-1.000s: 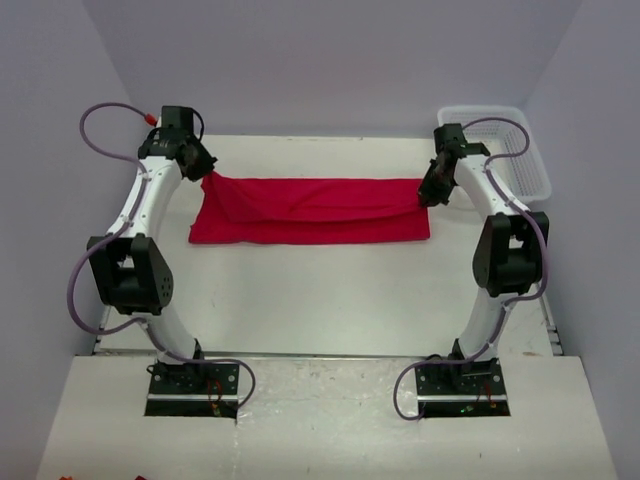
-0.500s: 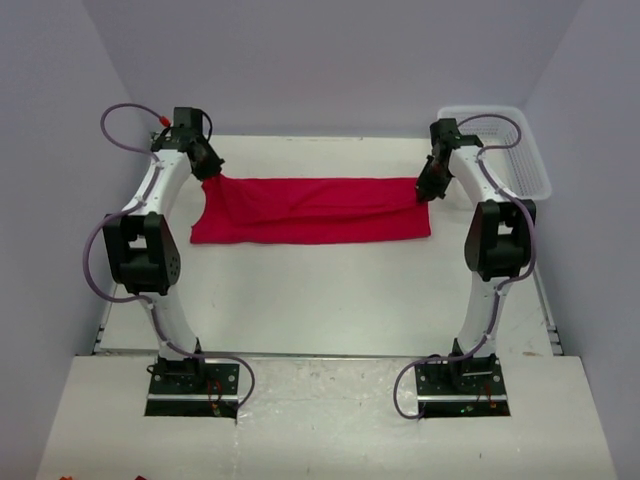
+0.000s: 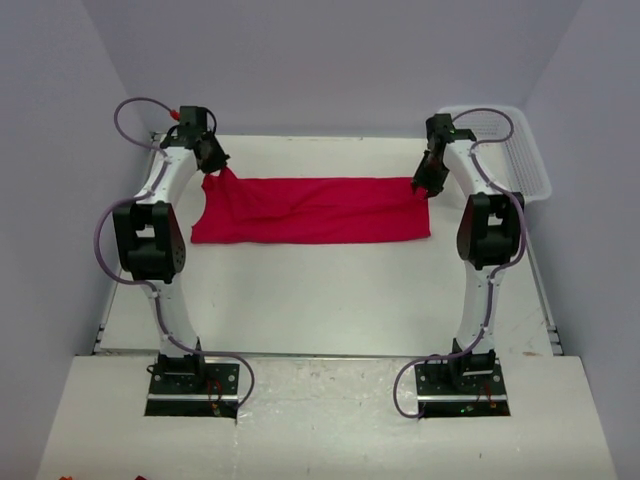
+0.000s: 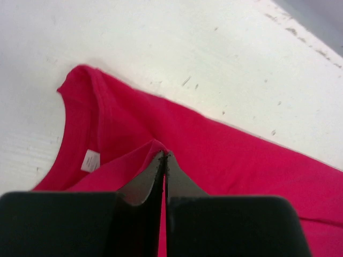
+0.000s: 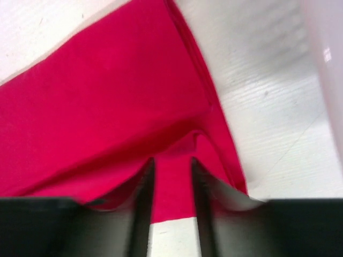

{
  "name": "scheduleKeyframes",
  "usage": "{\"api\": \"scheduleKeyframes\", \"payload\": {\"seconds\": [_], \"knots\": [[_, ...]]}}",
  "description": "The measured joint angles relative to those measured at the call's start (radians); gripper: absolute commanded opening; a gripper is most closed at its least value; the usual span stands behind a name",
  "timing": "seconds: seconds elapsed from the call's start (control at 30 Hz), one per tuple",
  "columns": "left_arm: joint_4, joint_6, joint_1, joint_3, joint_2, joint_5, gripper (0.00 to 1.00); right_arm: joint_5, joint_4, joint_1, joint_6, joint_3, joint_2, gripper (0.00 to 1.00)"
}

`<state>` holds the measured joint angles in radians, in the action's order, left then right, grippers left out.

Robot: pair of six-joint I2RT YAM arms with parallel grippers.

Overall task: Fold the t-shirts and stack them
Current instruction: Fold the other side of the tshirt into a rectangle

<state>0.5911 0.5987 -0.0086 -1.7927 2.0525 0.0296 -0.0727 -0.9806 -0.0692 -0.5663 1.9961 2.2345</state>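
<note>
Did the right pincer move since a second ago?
Yes. The right pincer, holding the red t-shirt, slid a little toward the far side of the table.

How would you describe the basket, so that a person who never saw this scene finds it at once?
Look at the pale table, then go to its far right corner, just beyond the right arm. The white mesh basket stands there at the edge. Unlike the red cloth t-shirt, it is white, walled and full of holes.
</note>
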Motion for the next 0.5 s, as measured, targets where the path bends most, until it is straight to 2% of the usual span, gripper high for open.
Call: {"api": "scheduleKeyframes", "payload": {"seconds": [0.03,0.07,0.1,0.17,0.27,0.3,0.33,0.4,0.5], "knots": [[-0.026,-0.015,0.000,0.003,0.000,-0.007,0.08,-0.010,0.001,0.000,0.001,0.009,0.004,0.43],[-0.056,-0.026,0.002,0.006,0.000,-0.014,0.09,-0.022,0.003,0.000,0.008,0.017,0.005,0.46],[-0.085,-0.039,0.005,0.011,0.000,-0.022,0.11,-0.037,0.006,0.001,0.014,0.026,0.005,0.56],[-0.160,-0.053,0.014,0.030,0.000,-0.030,0.18,-0.079,0.048,0.001,0.037,0.045,0.004,0.62],[-0.291,-0.072,0.043,0.087,-0.007,-0.063,0.33,-0.077,0.109,0.001,0.072,0.062,-0.001,0.64],[-0.320,-0.077,0.051,0.106,-0.015,-0.075,0.42,-0.067,0.121,0.001,0.082,0.072,-0.003,0.64],[-0.349,-0.081,0.060,0.130,-0.028,-0.086,0.48,-0.058,0.126,0.001,0.091,0.089,-0.003,0.64],[-0.370,-0.083,0.070,0.157,-0.064,-0.100,0.56,-0.022,0.137,0.000,0.102,0.107,-0.014,0.65],[-0.369,-0.068,0.073,0.161,-0.137,-0.108,0.54,0.027,0.151,-0.012,0.113,0.060,-0.079,0.64]]}}
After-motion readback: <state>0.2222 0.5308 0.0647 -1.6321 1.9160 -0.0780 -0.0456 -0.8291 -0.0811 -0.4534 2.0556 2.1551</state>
